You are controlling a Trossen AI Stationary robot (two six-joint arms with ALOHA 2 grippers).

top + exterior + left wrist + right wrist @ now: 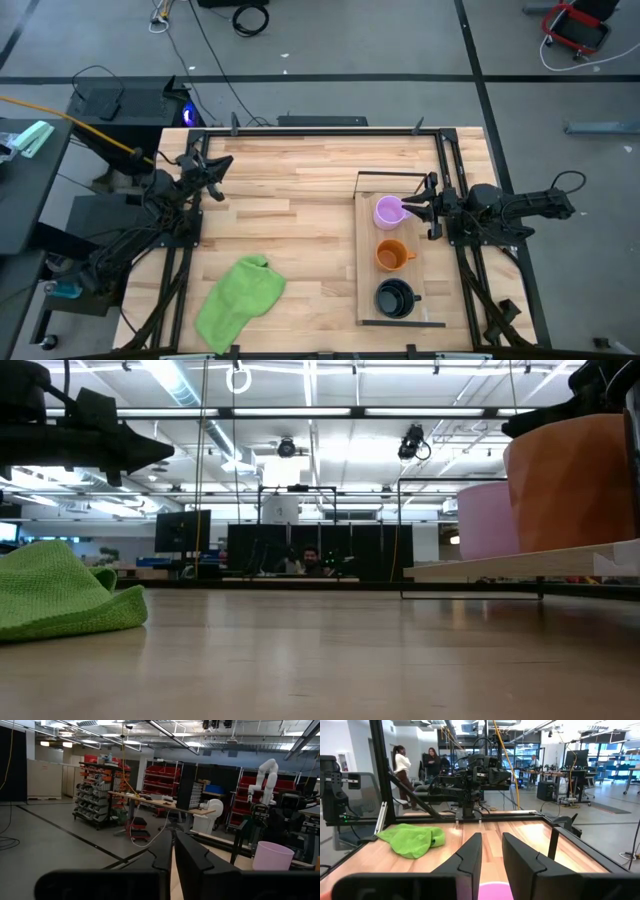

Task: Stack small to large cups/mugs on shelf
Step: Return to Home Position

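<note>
1. The three mugs stand in one row on the shelf (366, 240), at the right side of the table (300, 180): the purple mug (388, 211), the orange mug (392, 256) in the middle, then the black mug (395, 298). They stand apart, none inside another.
2. Your right gripper (408, 207) hovers just beside the purple mug, with fingers a little spread and pinching nothing.
3. Your left gripper (222, 165) waits at the table's left side, well apart from the shelf. Its fingers are pressed almost together and hold nothing.
4. I judge the mugs light, stiff and smooth, so a little slippery, and they may break if dropped. Take hold at the rim wall, one finger inside and one outside.
5. You can read no brand, label or writing on the mugs or the shelf.
</note>
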